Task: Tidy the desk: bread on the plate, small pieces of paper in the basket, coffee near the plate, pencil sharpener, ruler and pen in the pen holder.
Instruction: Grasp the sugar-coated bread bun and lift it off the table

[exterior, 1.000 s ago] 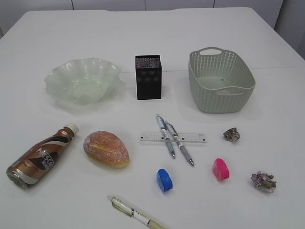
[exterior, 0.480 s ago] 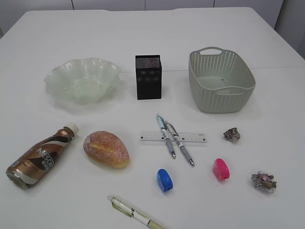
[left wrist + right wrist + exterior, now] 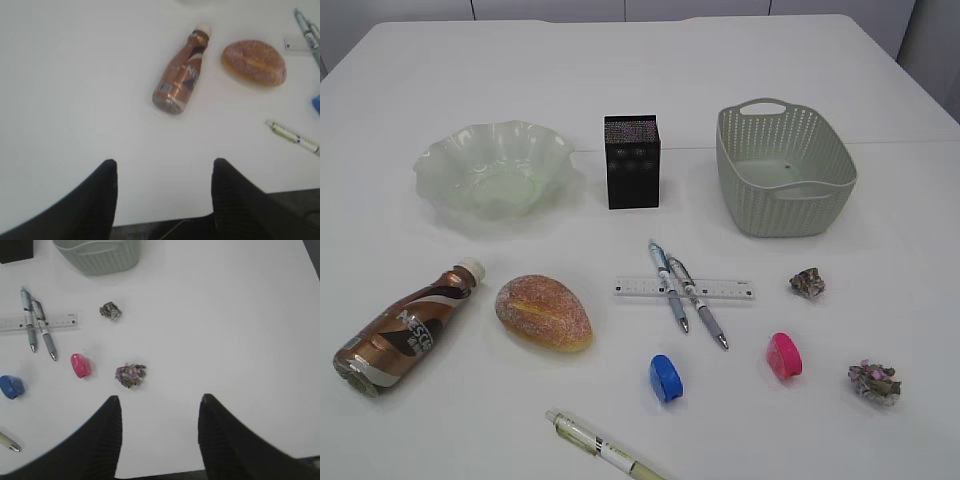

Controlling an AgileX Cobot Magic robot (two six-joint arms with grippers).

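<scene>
White tabletop (image 3: pixel 470 60), matte and bare toward the far edge. Far row: frilled translucent green plate (image 3: pixel 492 168) at left, black perforated pen holder (image 3: pixel 631 161) in the middle, grey-green woven-look basket (image 3: pixel 783 168) at right; all 3 appeared empty.

Near row, nothing sorted yet:
- Coffee bottle (image 3: pixel 403 328) on its side, left of the bread (image 3: pixel 543 311). Glossy brown sleeve, likely slippery and heaviest item; best taken across the body.
- Bread oval, sugared crust, likely soft; light squeeze across the short axis advised.
- Clear plastic ruler (image 3: pixel 684 289) flat, with 2 pens (image 3: pixel 685 293) lying across it, touching. Thin and stiff; hard to pinch off the surface until pens lifted.
- 3rd pen (image 3: pixel 600 449) at the near edge, slim and apt to roll.
- Blue sharpener (image 3: pixel 665 377) and pink sharpener (image 3: pixel 783 354), small rounded hard plastic.
- 2 crumpled paper scraps (image 3: pixel 806 284) (image 3: pixel 874 382), near-weightless, crushable, well apart.

Left gripper (image 3: pixel 162 172) and right gripper (image 3: pixel 159 407) seen only in wrist views: fingers spread apart, holding nothing, above bare tabletop at the near edge.
</scene>
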